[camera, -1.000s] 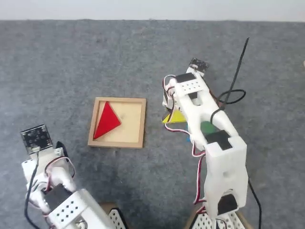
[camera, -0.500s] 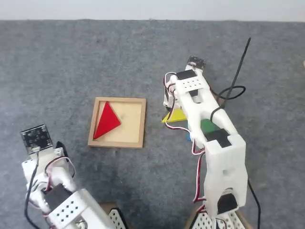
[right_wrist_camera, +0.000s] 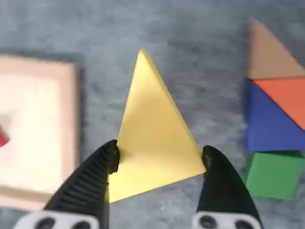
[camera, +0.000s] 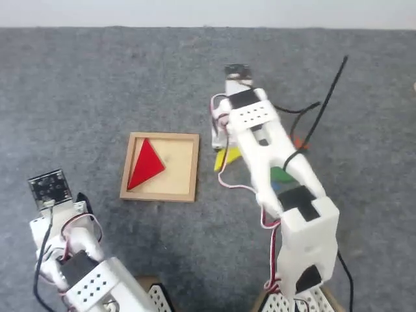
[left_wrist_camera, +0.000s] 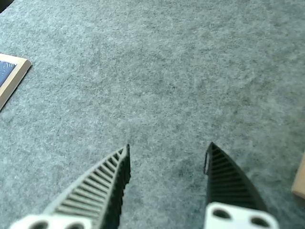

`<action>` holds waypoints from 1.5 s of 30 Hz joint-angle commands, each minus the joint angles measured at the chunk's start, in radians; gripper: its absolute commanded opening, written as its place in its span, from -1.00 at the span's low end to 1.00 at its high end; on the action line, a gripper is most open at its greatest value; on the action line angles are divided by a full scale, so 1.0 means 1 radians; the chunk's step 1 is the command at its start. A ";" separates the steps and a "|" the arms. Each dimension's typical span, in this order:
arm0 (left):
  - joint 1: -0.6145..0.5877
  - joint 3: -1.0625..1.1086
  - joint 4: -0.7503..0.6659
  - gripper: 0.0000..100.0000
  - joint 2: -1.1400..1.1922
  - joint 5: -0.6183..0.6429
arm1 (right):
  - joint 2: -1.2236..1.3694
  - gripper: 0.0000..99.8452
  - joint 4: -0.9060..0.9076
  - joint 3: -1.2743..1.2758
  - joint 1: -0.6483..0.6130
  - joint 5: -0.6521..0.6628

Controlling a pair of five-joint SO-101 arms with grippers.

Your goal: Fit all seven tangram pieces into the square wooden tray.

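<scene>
Most of the high view is taken up by the grey felt table [camera: 78, 78]. On it the right arm [camera: 279, 175] is seen stretched from the lower right up toward the centre. The left arm [camera: 71, 260] is seen in the lower-left corner, well apart from the work. The square wooden tray [camera: 193, 168] is placed left of centre. The red triangle [camera: 144, 164] is laid in its left half, and the right half of its floor is bare. The yellow triangle [camera: 225, 158] is found just right of the tray's right rim, between that rim and the right arm, and apparently not touching the wood. In the right wrist view it is held by the right gripper [right_wrist_camera: 160, 153]: the jaws are closed against two opposite edges near its wide end, and its sharp corner points out ahead of them. The tray thus lies to the left of the held piece in the high view, bare half nearest. The coming move is judged to be a short carry over that rim, with the right arm far the nearer. The brown triangle [right_wrist_camera: 269, 55], orange triangle [right_wrist_camera: 286, 98], blue piece [right_wrist_camera: 271, 126] and green square [right_wrist_camera: 274, 174] are clustered on the side of the held piece away from the tray. The left gripper [left_wrist_camera: 168, 147] is seen with jaws spread wide over bare felt, holding nothing.
</scene>
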 commanded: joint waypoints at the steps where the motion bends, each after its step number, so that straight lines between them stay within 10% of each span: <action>1: 0.003 -0.010 0.005 -0.51 -0.011 0.009 | -0.061 -0.83 -0.042 -0.043 -0.058 0.021; 15: 0.003 -0.010 0.005 -0.51 -0.011 0.009 | -0.025 -0.76 -0.206 -0.043 -0.189 -0.582; 45: 0.003 -0.010 0.005 -0.51 -0.011 0.009 | 0.312 -0.74 -0.182 -0.413 -0.298 -0.838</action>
